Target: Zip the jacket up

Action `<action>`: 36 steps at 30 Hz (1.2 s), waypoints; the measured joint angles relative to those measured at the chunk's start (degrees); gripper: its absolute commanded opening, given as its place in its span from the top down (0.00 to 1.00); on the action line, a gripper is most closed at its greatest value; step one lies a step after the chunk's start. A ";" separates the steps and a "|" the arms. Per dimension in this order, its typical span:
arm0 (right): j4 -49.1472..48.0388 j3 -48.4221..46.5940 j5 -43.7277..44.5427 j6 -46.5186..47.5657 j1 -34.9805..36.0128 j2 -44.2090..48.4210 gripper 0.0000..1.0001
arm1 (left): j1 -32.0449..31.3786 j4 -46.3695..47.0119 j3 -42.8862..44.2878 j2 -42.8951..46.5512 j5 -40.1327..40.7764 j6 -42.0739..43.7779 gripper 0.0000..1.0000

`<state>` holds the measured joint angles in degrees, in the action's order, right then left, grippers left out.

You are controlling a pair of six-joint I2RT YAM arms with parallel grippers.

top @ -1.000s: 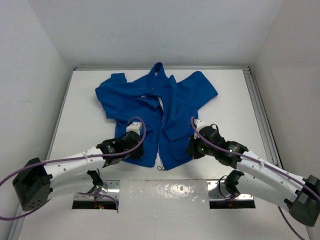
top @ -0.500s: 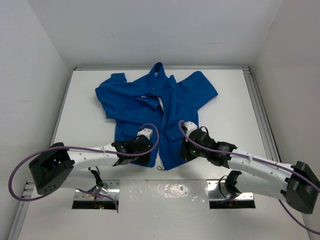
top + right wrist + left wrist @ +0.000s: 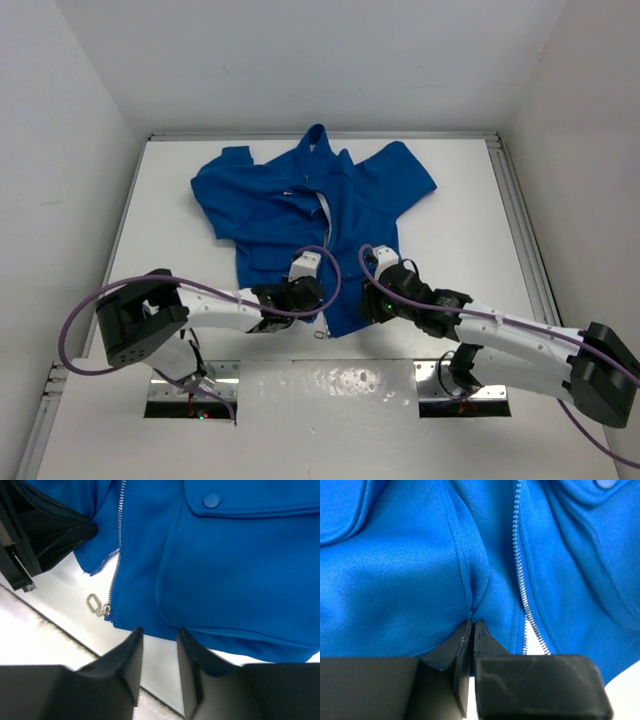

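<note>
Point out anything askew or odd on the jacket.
The jacket lies rumpled, with its front gaping near the chest. At the hem, the zipper's two halves end unevenly. The zipper pull sticks out loose below one panel's corner, and the left gripper pinches a pucker into the other panel beside the teeth.

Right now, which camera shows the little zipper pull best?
The right wrist view. The metal zipper pull lies big and clear on the white table by the jacket's bottom edge. The top view shows it only as a tiny speck. The left wrist view shows zipper teeth, but no pull.
</note>
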<state>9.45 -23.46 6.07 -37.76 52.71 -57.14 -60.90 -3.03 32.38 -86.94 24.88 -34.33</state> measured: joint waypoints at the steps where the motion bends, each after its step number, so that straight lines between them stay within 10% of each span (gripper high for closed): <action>1: -0.15 0.28 0.42 -0.07 0.00 0.22 0.65 | -0.61 0.50 0.35 -0.70 1.36 -0.66 1.00; 4: -0.92 1.11 1.20 -0.24 0.00 0.35 0.65 | -1.55 1.62 0.13 0.90 3.65 -2.51 1.00; 8: -2.93 1.33 0.26 -1.05 0.00 -1.29 1.00 | -1.68 -1.27 -2.69 6.60 2.10 -5.68 1.00; 12: -6.40 0.20 -1.53 -4.00 0.00 -4.09 1.00 | -1.68 -4.13 -4.48 17.40 0.63 -8.35 1.00; 20: -21.46 -1.31 -4.37 -13.94 0.00 -4.87 0.47 | -1.68 3.52 -11.78 37.73 3.06 -14.25 1.00; 36: -35.95 1.09 -11.34 -26.69 0.00 -10.08 0.45 | -1.68 14.97 -21.20 46.90 3.08 -15.52 1.00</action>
<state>-26.50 -22.37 -5.28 -64.45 52.71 -67.22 -62.59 11.94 11.18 -40.03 27.97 -49.84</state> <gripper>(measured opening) 0.546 0.009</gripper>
